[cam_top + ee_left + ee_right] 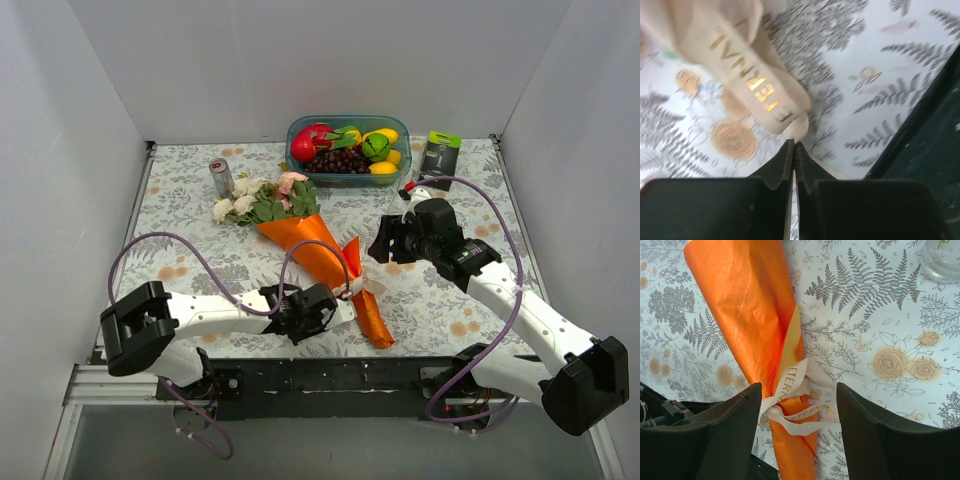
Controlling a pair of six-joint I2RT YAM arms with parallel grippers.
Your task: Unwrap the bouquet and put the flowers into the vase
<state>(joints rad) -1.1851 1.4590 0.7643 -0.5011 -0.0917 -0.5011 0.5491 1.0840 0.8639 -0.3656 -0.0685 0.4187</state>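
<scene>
floral tablecloth (200,260), bouquet (312,240) diagonal, blooms (250,200) far-left, wrapped tail near-right

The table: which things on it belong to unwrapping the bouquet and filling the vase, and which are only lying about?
Belong to the job:
- bouquet in orange paper
- its cream ribbon
- flowers
- clear vase

Only lying about:
- blue tub of fruit
- silver can
- black-and-green box
</scene>
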